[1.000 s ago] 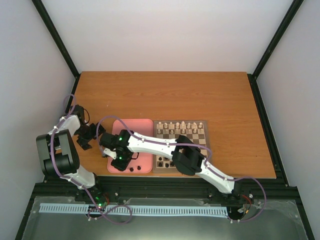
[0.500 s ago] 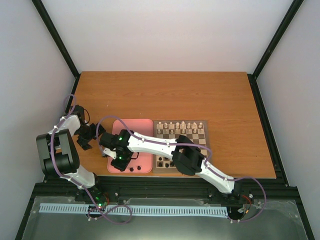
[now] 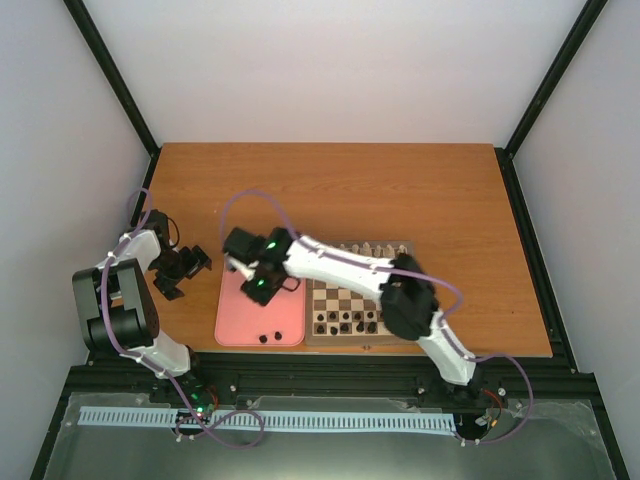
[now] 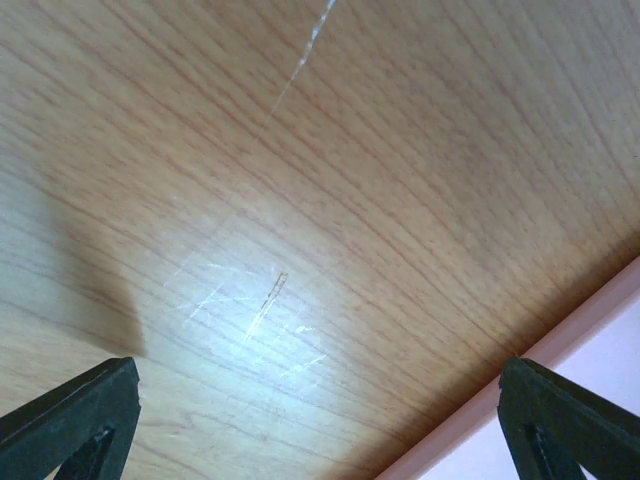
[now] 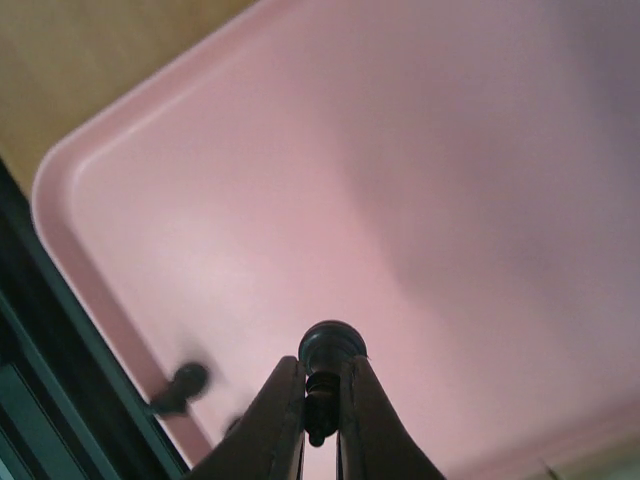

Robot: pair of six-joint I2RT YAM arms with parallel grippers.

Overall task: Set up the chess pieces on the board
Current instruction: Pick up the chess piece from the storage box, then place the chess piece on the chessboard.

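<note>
Right end effector (image 5: 322, 378) half hides dark piece (image 5: 331, 345)

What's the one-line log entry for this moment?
right gripper: shut on dark piece, above pink tray | left gripper: open, empty, over table | board: partly set

The right arm (image 3: 340, 266) stretches from its base at the near right across to the left, elbow lifted and wrist tipped downward, with the right gripper (image 5: 321, 405) pinched tight on a dark chess piece (image 5: 331, 345) — its wide base shows beyond the fingertips. The left arm (image 3: 118, 305) sits folded close to its base, and the left gripper (image 4: 320, 410) hangs low, jaws spread wide
</note>
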